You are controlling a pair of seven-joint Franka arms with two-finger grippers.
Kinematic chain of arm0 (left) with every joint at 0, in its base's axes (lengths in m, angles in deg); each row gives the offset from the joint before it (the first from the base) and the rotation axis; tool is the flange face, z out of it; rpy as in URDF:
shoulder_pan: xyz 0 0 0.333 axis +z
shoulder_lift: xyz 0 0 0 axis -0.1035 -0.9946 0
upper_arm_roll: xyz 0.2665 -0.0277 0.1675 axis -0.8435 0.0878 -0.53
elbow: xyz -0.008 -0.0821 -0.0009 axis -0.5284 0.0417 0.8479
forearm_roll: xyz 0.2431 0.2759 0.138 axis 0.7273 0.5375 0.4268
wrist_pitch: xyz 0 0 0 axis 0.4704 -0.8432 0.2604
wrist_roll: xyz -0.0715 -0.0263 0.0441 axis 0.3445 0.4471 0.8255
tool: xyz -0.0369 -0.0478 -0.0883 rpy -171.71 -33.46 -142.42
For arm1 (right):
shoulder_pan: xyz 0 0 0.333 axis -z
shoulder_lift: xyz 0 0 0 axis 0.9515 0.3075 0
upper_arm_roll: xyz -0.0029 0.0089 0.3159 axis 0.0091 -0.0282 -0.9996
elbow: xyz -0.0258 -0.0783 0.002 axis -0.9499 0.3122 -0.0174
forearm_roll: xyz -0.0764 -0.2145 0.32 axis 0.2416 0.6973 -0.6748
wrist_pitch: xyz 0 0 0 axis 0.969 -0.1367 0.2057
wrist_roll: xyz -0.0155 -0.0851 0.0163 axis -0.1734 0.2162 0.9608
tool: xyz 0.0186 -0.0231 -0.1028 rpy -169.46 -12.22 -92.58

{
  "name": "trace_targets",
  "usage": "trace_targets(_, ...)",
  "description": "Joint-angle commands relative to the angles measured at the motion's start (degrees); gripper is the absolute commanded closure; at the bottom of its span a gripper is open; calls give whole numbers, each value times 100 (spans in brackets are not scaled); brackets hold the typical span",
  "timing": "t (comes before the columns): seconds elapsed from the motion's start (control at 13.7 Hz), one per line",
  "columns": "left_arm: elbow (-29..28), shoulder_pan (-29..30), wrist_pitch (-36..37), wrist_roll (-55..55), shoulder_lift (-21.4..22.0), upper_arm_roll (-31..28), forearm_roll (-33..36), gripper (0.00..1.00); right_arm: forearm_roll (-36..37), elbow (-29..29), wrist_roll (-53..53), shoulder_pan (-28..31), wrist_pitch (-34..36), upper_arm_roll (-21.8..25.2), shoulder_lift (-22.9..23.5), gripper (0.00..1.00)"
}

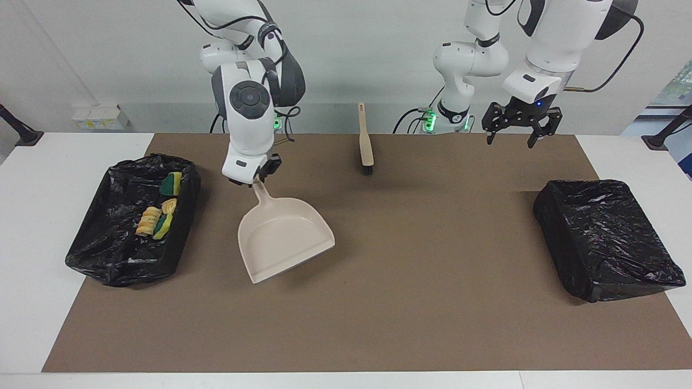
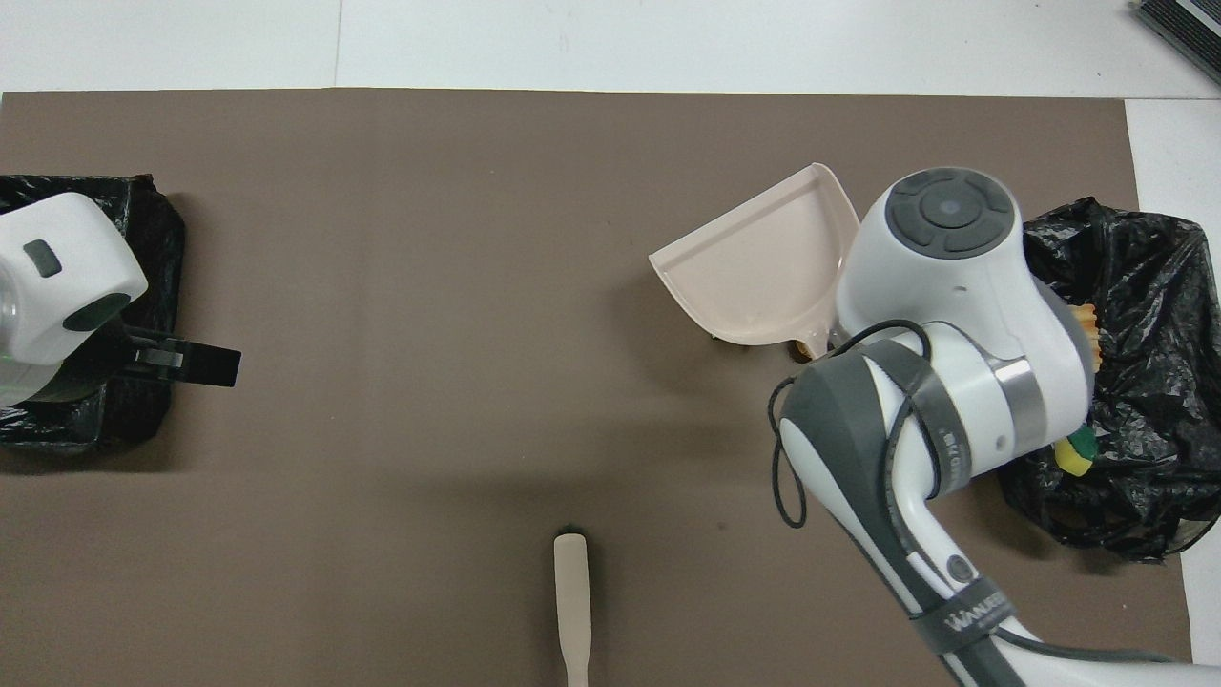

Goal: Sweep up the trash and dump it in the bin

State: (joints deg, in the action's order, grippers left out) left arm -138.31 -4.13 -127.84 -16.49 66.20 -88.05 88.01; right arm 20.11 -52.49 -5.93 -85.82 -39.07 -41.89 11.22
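Dustpan [image 1: 284, 240], hanging from the right gripper [image 1: 259, 175] clamped on its handle, is covering the mat's scraps, while the brush [image 1: 365, 141] is lying nearer the right gripper than the spread-fingered left gripper [image 1: 514, 129].

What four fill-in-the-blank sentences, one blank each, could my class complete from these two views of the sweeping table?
1. The right gripper is shut on the handle of the beige ____.
2. The left gripper, holding nothing, hangs ____ in the air.
3. The trash scraps in plain sight lie inside the black ____ at the right arm's end of the table.
4. The brush lies on the brown ____, with no gripper touching it.

Missing words: dustpan; open; bin; mat
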Motion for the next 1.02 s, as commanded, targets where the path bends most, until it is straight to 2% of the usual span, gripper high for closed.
trace_targets(0.0, 577, 137, 372, -113, -326, 57, 111, 0, -570, 122, -1168, -444, -350, 14, 277, 100)
trace_targets(0.22, 1220, 374, 742, -113, -757, 65, 102, 0, -1010, 367, -2477, -1024, -728, 14, 715, 100)
trace_targets(0.44, 1239, 383, 655, -122, -750, 57, 102, 0, -1231, 1121, -3543, -1605, -808, 6, 1655, 100)
trace_targets(0.66, 1178, 375, 646, -122, -697, 57, 85, 0, -1836, 1308, -3712, -1781, -1176, 5, 1991, 100)
trace_targets(0.88, 1177, 401, 734, -87, -688, 57, 84, 0, -1951, 1326, -3729, -1905, -1204, 5, 2018, 100)
trace_targets(0.95, 1177, 410, 752, -78, -662, 57, 84, 0, -1917, 1326, -3738, -1922, -1221, 5, 2001, 26)
